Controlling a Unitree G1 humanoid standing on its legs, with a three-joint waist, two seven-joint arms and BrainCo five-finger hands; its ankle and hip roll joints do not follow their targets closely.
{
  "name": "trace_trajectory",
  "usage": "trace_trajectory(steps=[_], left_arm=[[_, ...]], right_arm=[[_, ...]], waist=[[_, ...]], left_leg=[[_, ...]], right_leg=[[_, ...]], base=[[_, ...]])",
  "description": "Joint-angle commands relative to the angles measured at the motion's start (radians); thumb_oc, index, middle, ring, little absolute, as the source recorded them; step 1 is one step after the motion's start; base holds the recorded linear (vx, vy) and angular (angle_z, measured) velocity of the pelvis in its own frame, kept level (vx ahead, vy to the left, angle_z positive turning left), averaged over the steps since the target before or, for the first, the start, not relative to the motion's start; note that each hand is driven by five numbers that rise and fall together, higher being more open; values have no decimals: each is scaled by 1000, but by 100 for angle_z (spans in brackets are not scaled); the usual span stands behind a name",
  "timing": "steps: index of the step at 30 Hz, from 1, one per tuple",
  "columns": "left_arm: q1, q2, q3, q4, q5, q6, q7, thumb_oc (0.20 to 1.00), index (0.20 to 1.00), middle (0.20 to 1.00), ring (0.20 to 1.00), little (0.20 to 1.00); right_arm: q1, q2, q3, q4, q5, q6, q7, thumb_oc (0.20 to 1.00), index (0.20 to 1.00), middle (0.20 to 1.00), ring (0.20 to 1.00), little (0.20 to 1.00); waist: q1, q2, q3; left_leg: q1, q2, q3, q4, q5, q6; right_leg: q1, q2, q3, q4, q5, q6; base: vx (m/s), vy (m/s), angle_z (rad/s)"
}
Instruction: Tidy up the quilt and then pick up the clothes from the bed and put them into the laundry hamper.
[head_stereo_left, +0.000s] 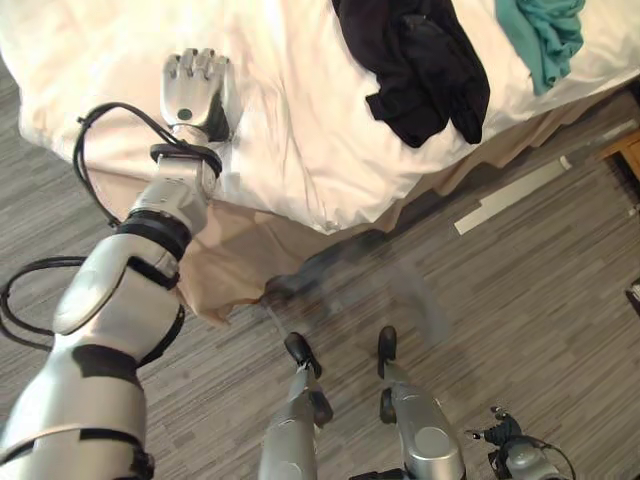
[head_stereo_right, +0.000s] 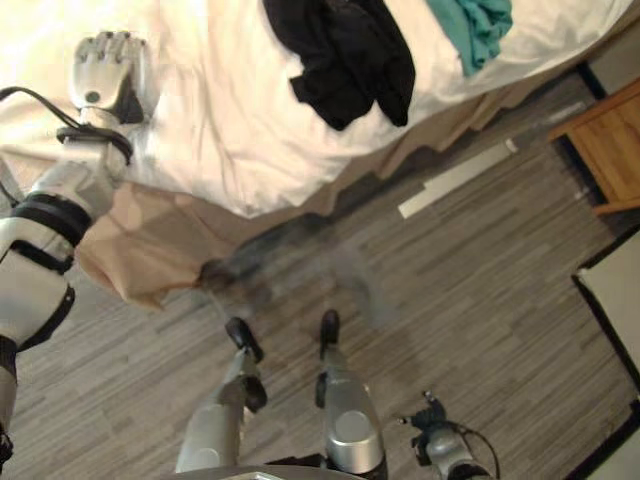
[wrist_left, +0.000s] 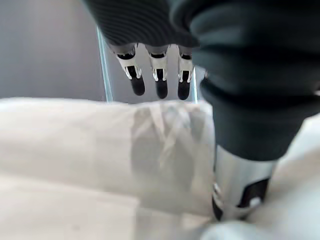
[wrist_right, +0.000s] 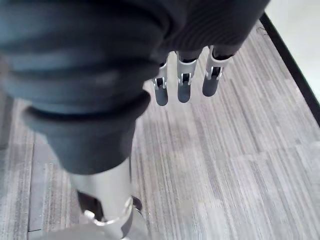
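Note:
A white quilt (head_stereo_left: 300, 130) covers the bed and hangs over its near edge. A black garment (head_stereo_left: 420, 60) lies crumpled on it near that edge, and a teal garment (head_stereo_left: 545, 35) lies further right. My left hand (head_stereo_left: 200, 85) moves over the quilt at the bed's left part, well left of the black garment. In the left wrist view its fingers (wrist_left: 160, 82) hang relaxed above the white cloth and hold nothing, with the thumb (wrist_left: 240, 190) down at the quilt. My right hand (wrist_right: 184, 87) hangs low over the floor, fingers relaxed and empty.
A beige bed skirt (head_stereo_left: 230, 260) shows below the quilt. A white strip (head_stereo_left: 510, 195) lies on the grey plank floor by the bed. A wooden piece of furniture (head_stereo_right: 605, 150) stands at the right, with a white, dark-edged surface (head_stereo_right: 615, 300) nearer.

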Motion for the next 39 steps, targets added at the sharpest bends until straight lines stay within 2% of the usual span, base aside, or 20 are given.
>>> trace_trajectory(steps=[1, 2, 6, 10, 11, 12, 13, 15, 17, 19, 21, 22, 23, 24, 26, 29, 30, 32, 34, 39], left_arm=[[-91, -8, -41, 102, 99, -3, -59, 344, 344, 344, 344, 344], [-91, -8, -41, 102, 100, -3, -59, 200, 200, 200, 200, 200], [42, -35, -45, 122, 161, -33, -144, 200, 200, 200, 200, 200], [334, -14, 80, 133, 128, -51, -177, 247, 247, 247, 247, 247], [336, -13, 82, 132, 128, -51, -177, 341, 341, 341, 341, 341], [392, 11, 119, 127, 117, -55, -177, 937, 937, 937, 937, 937], [469, 33, 177, 111, 98, -52, -172, 1000, 1000, 1000, 1000, 1000], [700, 90, 346, 55, 54, -47, -183, 1000, 1000, 1000, 1000, 1000], [775, 96, 405, 41, 41, -43, -184, 1000, 1000, 1000, 1000, 1000], [986, 46, 580, 20, -68, -32, -156, 1000, 1000, 1000, 1000, 1000], [1054, 23, 627, 7, -97, -30, -141, 1000, 1000, 1000, 1000, 1000], [1169, -21, 679, -15, -136, -35, -142, 1000, 1000, 1000, 1000, 1000], [1171, -22, 682, -17, -136, -34, -142, 1000, 1000, 1000, 1000, 1000], [1211, -51, 704, -27, -172, -42, -137, 1000, 1000, 1000, 1000, 1000], [1315, -166, 784, -59, -425, -76, -134, 1000, 1000, 1000, 1000, 1000], [1317, -229, 787, -14, -522, -83, -112, 1000, 1000, 1000, 1000, 1000], [1316, -230, 788, -13, -522, -84, -112, 1000, 1000, 1000, 1000, 1000], [1263, -268, 685, -31, -530, -104, -72, 1000, 1000, 1000, 1000, 1000], [1222, -266, 628, -65, -543, -116, -56, 1000, 1000, 1000, 1000, 1000], [1140, -292, 529, -122, -559, -134, -49, 1000, 1000, 1000, 1000, 1000]], right_arm=[[14, -16, 0, 58, 64, -8, -16, 1000, 1000, 1000, 1000, 1000], [15, -16, 0, 58, 64, -8, -16, 1000, 1000, 1000, 1000, 1000], [58, -24, -23, 57, 82, -12, -7, 1000, 1000, 1000, 1000, 1000], [46, -79, -23, 1, 10, -10, -27, 1000, 1000, 1000, 1000, 1000], [46, -80, -21, 0, 10, -10, -27, 1000, 1000, 1000, 1000, 1000], [37, -103, -5, -47, -45, -10, -28, 1000, 1000, 1000, 1000, 1000], [31, -126, 1, -112, -86, -11, -28, 1000, 1000, 1000, 1000, 1000], [35, -212, -8, -332, -192, -4, -13, 1000, 1000, 1000, 1000, 1000], [34, -236, -11, -388, -219, -2, -11, 1000, 1000, 1000, 1000, 1000], [-19, -293, -3, -514, -302, 2, -18, 1000, 1000, 1000, 1000, 1000], [-49, -308, 6, -554, -323, 4, -15, 1000, 1000, 1000, 1000, 1000], [-121, -347, 15, -659, -362, 3, -1, 536, 536, 536, 536, 536], [-122, -347, 17, -660, -362, 4, -1, 307, 307, 307, 307, 307], [-159, -353, 27, -683, -367, -1, 1, 200, 200, 200, 200, 200], [-373, -332, 93, -664, -322, 8, -18, 200, 200, 200, 200, 200], [-541, -281, 144, -609, -276, 27, -32, 200, 200, 200, 200, 200], [-545, -280, 145, -607, -276, 26, -33, 200, 200, 200, 200, 200], [-912, -257, 230, -426, -188, 36, -75, 200, 200, 200, 200, 200], [-1051, -258, 258, -339, -123, 31, -97, 200, 200, 200, 200, 200], [-1196, -248, 313, -251, -58, 25, -108, 200, 200, 200, 200, 200]], waist=[[19, -8, -5], [18, -8, -5], [8, -1, -28], [34, 32, -102], [31, 32, -101], [41, 34, -115], [51, 35, -129], [84, 32, -161], [91, 31, -170], [140, 20, -193], [153, 17, -200], [187, 10, -205], [185, 10, -206], [197, 8, -209], [258, -2, -199], [294, -11, -181], [292, -11, -182], [364, -15, -113], [392, -10, -73], [427, 7, -1]], left_leg=[[104, 64, -33, 36, -113, -139], [104, 64, -34, 37, -113, -139], [137, 62, -24, 25, -107, -134], [229, 48, -41, 1, -126, -134], [230, 48, -42, 1, -126, -134], [249, 46, -51, -2, -129, -135], [266, 46, -58, -3, -132, -135], [310, 50, -76, -4, -141, -137], [322, 53, -82, -4, -142, -138], [347, 59, -97, -4, -143, -138], [350, 59, -104, -4, -140, -137], [358, 63, -115, -4, -140, -137], [354, 63, -115, -4, -137, -137], [355, 63, -122, -4, -137, -136], [343, 64, -153, -3, -129, -132], [314, 63, -178, 1, -118, -131], [311, 63, -178, 0, -115, -131], [216, 67, -234, 6, -86, -138], [158, 73, -260, 7, -67, -148], [62, 83, -292, 4, -35, -167]], right_leg=[[-52, -55, 54, 17, -107, 146], [-51, -55, 54, 17, -107, 146], [-23, -51, 72, 6, -112, 132], [64, -38, 90, -3, -147, 118], [66, -38, 89, -3, -147, 118], [90, -36, 87, -4, -154, 114], [112, -33, 83, -3, -162, 111], [168, -25, 73, -1, -184, 101], [185, -21, 66, -1, -190, 99], [227, -15, 50, 1, -205, 88], [237, -13, 43, -1, -207, 83], [256, -11, 32, -1, -216, 78], [254, -10, 31, -2, -214, 78], [257, -10, 26, -2, -215, 75], [261, -7, 9, -1, -222, 66], [248, -5, -6, 0, -221, 60], [245, -5, -7, -1, -219, 60], [177, -3, -41, 11, -208, 53], [128, -3, -60, 27, -206, 50], [50, -3, -99, 51, -204, 48]], base=[[0, 0, 0], [18, -32, 0], [54, -27, 14], [89, -7, -1], [83, -20, -10], [71, -24, -4], [122, -33, 0], [121, -24, 7], [42, -12, 7], [44, -26, 27], [34, -23, 34], [18, -11, 32], [23, -10, 30], [-13, -12, 31], [-17, -31, 30], [-37, -27, 60], [-135, -37, 51], [-197, -47, 43], [-138, -37, 65], [-100, -20, 45]])
